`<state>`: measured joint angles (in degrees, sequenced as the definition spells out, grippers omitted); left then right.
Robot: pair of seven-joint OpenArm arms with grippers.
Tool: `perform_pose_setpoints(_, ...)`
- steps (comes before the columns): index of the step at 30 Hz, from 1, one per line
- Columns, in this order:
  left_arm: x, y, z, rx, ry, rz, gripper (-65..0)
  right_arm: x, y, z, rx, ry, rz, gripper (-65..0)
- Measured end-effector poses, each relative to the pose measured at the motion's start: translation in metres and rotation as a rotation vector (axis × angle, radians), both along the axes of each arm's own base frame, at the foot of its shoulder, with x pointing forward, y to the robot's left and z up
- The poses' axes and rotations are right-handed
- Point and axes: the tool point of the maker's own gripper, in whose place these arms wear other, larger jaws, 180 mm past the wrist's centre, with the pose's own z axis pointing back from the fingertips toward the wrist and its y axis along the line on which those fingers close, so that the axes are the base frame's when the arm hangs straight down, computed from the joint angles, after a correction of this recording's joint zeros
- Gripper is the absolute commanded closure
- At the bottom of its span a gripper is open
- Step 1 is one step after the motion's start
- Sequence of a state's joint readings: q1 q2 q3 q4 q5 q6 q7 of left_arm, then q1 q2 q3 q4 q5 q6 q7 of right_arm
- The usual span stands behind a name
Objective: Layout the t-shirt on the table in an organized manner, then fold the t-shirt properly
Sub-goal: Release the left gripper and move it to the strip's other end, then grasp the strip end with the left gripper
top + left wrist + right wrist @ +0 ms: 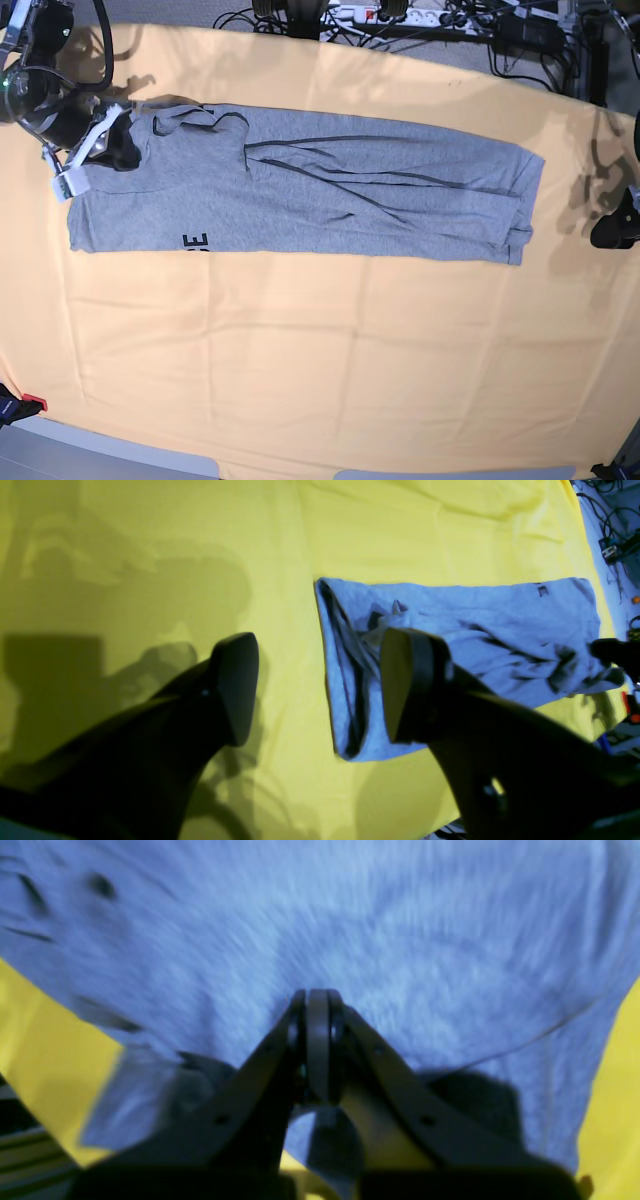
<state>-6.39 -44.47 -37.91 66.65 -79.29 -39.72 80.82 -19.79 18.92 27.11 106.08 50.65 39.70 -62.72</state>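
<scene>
The grey t-shirt [330, 200] lies on the yellow-orange table [320, 350] as a long strip folded lengthwise, with a bit of black lettering [197, 241] at its near left edge. At the strip's far left corner my right gripper [115, 145] is shut and empty above the fabric. In the right wrist view its fingertips [317, 1000] meet tightly above the grey t-shirt [400, 930]. My left gripper [320, 687] hangs open above the table [150, 555], one finger over the near end of the t-shirt [475, 625]. In the base view the left gripper [612, 232] sits just beyond the strip's right end.
Cables and a power strip [400, 15] run along the table's far edge. A small red object [35, 403] sits off the near left corner. Yellow cloth [40, 1040] shows on both sides of the shirt under my right gripper.
</scene>
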Motion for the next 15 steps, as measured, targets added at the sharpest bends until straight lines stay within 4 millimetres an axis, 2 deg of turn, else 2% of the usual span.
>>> perform_pose_setpoints(4,-0.001,-0.014,-0.021,-0.026,0.029,0.0,-39.9,-0.007,0.002,-0.023,-0.052,0.072,0.024,0.0)
perform_pose_setpoints(10,-0.007,-0.032,-0.044,-0.076,0.063,-0.001,-39.9,-0.009,0.006,-0.026,-0.046,0.08,0.037,0.0)
perform_pose_setpoints(13,-0.017,-0.039,-0.074,-0.052,0.131,0.015,-39.9,-0.009,0.006,-0.026,-0.045,0.08,0.038,0.0)
perform_pose_setpoints(15,-0.018,-0.041,-0.084,-0.072,0.131,0.054,-39.9,-0.009,0.006,-0.025,-0.043,0.079,0.038,0.0)
